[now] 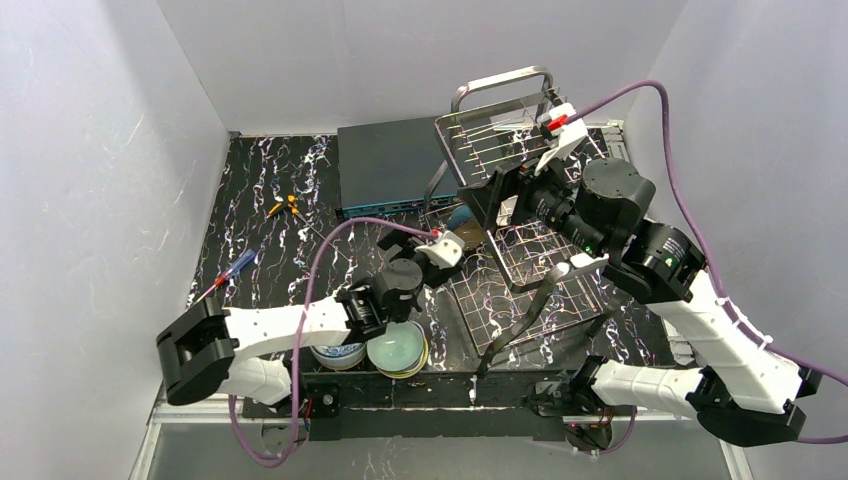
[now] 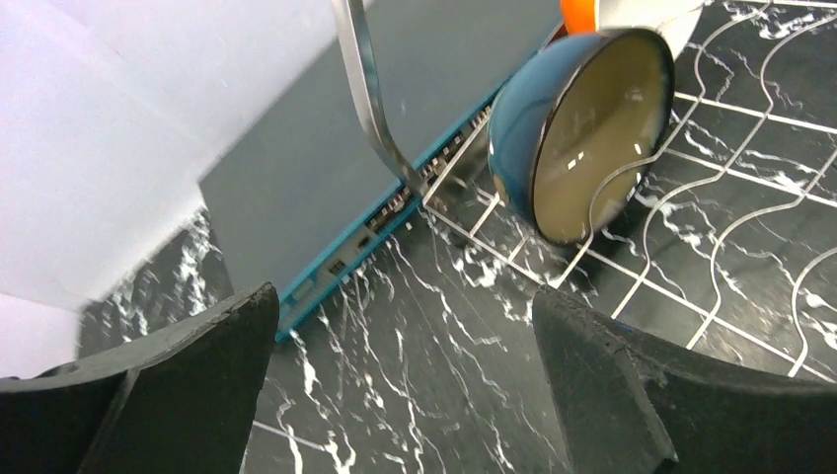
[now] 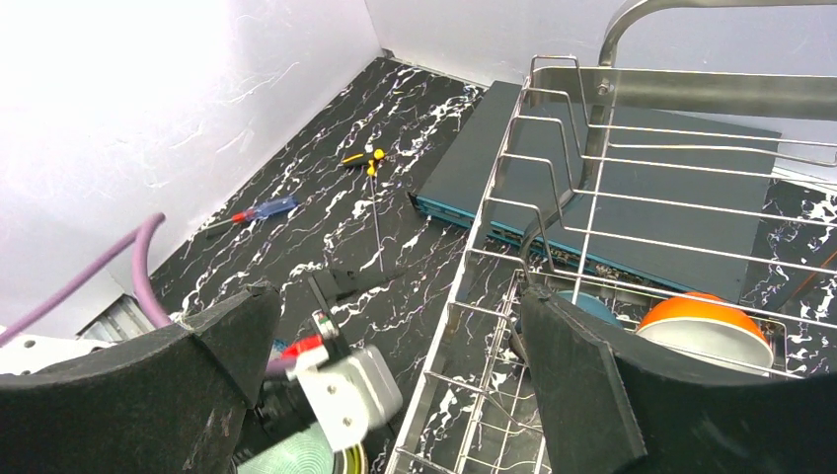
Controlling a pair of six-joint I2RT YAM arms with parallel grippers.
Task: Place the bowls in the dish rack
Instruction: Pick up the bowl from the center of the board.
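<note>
Gaping fully: left fingers (image 2: 168,395), right fingers (image 3: 602,395); neither holding nor touching anything.

Teal bowl (image 2: 582,138) and orange bowl (image 3: 703,321) sit inside the dish rack (image 3: 691,91).

Left arm (image 1: 285,322) reaching forward low, jaws wide apart, nothing between them, right arm (image 1: 715,325) raised, jaws equally wide, empty

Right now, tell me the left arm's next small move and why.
Probably move over toward the screwdriver and pliers at the back left: the left jaws stand open and empty, the teal bowl already stands in the dish rack, and the tools lie outside.
</note>
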